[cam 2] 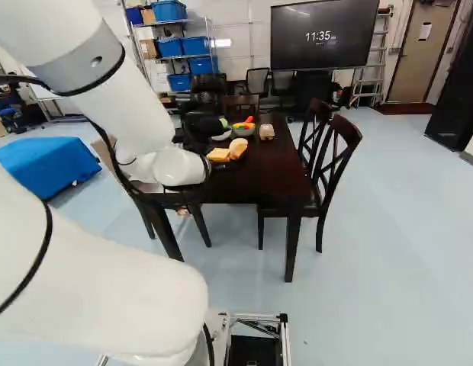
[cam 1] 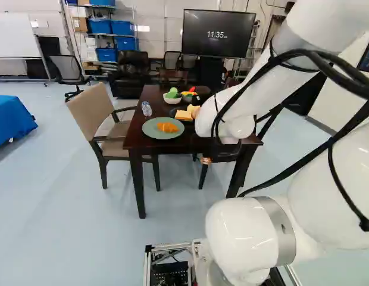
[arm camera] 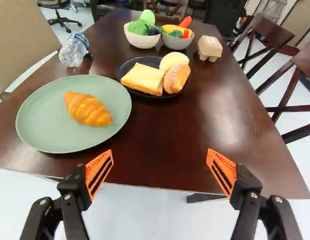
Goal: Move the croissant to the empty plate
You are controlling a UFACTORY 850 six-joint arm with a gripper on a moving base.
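The orange-brown croissant lies on a round pale green plate, near the table's front edge. Beyond it, a black plate holds a slice of bread, a round bun and another piece of bread. My gripper is open, with nothing between its fingers, at the table's near edge; the croissant is ahead of it and off to one side. In the base views the arm's wrist mostly hides the gripper.
On the dark table stand a white bowl and a grey bowl of toy vegetables, an egg carton and a plastic bottle. A beige chair and dark chairs flank the table.
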